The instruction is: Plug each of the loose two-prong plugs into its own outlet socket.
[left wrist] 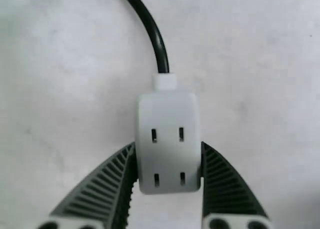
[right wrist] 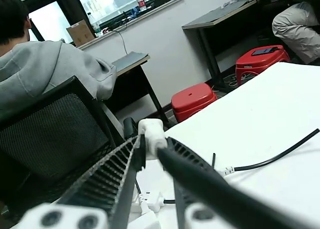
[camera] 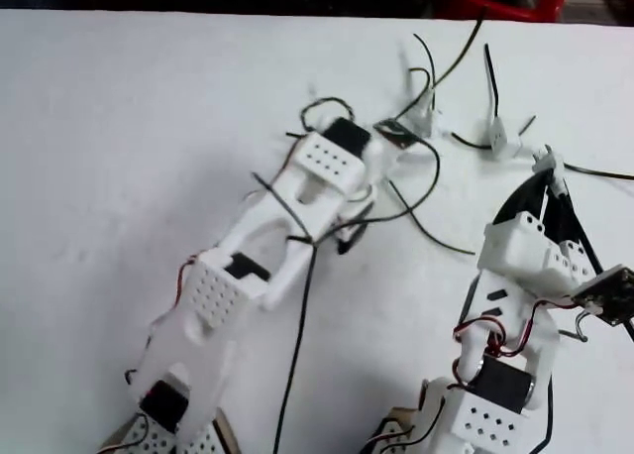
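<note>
Misalignment is worrying us: left claw (left wrist: 167, 148) is clamping the outlet block (left wrist: 167, 114), right claw (right wrist: 151, 146) a two-prong plug (right wrist: 150, 129) away from it; tilting could miss slots (left wrist: 154, 135).

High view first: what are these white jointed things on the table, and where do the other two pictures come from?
They are two small robot arms, seen from above over a white table. Each other picture comes from a camera on one arm's wrist. The left gripper clamps a white outlet block with a black cord, held up off the table. The right gripper holds a white two-prong plug up in the air. A second plug lies loose on the table.
</note>
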You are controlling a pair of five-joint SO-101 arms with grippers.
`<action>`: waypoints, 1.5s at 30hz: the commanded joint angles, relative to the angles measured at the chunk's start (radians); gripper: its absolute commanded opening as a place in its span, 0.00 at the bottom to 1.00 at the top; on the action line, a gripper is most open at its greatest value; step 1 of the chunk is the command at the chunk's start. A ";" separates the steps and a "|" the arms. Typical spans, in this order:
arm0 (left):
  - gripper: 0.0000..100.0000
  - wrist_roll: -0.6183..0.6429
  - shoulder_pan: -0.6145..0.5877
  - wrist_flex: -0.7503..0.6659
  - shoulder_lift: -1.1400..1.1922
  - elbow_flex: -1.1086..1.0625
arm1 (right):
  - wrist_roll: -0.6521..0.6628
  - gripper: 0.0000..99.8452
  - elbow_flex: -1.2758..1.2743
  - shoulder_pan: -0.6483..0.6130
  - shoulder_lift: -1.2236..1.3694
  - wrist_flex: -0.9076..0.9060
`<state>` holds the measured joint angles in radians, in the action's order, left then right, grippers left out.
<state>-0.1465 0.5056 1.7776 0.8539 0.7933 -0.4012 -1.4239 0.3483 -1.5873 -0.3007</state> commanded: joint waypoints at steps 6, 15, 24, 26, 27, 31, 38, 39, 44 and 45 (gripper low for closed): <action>0.02 -0.308 -0.030 0.008 -0.036 -0.114 | 0.009 0.02 0.043 -0.044 -0.015 0.016; 0.02 -0.508 -0.087 -0.176 -0.394 -0.430 | 0.038 0.02 0.043 -0.067 -0.015 0.013; 0.06 -0.597 -0.122 -0.531 -0.673 -0.965 | 0.040 0.02 0.037 -0.093 -0.015 0.010; 0.09 -0.612 -0.122 -0.562 -0.708 -1.030 | 0.041 0.02 0.032 -0.101 -0.015 0.010; 0.11 -0.612 -0.122 -0.577 -0.730 -1.053 | 0.055 0.02 0.029 -0.111 -0.013 0.010; 0.16 -0.612 -0.122 -0.628 -0.834 -1.117 | 0.143 0.02 0.008 -0.180 -0.013 0.010; 0.24 -0.499 -0.136 -0.694 -1.030 -1.223 | 0.172 0.02 0.011 -0.237 -0.013 -0.054; 0.26 -0.486 -0.137 -0.712 -1.052 -1.244 | 0.190 0.02 0.011 -0.251 -0.013 -0.061; 0.30 -0.485 -0.174 -0.786 -1.119 -1.344 | 0.209 0.02 0.011 -0.308 -0.013 -0.097; 0.30 -0.486 -0.188 -0.787 -1.129 -1.349 | 0.210 0.02 0.011 -0.315 -0.013 -0.105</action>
<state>-0.6467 0.3583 1.0365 -0.1926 -0.5309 -0.2033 -1.4285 0.0537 -1.5888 -0.3913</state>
